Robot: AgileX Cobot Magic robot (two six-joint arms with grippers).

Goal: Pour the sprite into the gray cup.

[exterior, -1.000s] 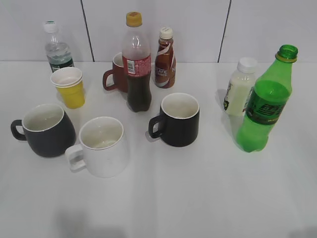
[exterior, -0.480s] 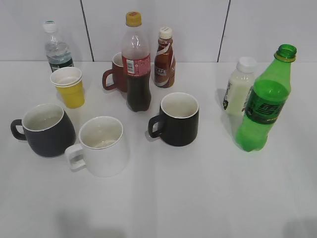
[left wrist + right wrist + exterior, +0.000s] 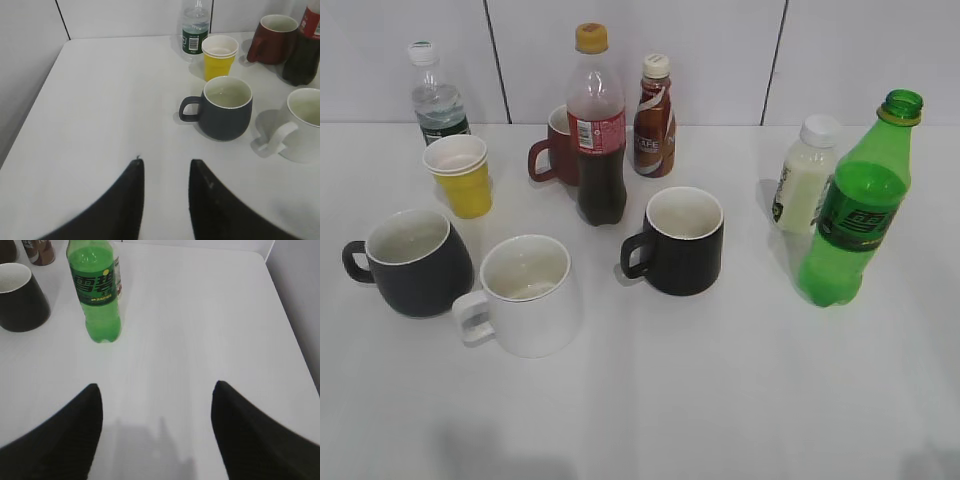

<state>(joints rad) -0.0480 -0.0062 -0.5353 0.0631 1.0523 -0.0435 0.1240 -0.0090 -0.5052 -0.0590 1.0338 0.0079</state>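
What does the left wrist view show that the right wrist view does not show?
Only the left wrist view shows the gray cup, the yellow cup, the water bottle, the red mug and the white mug. Only the right wrist view shows the sprite and the black mug. Both show the white table and an open gripper.

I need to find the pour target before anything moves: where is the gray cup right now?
In the exterior view the gray cup stands at the far left of the table, handle pointing left, just left of the white mug and in front of the yellow paper cup.
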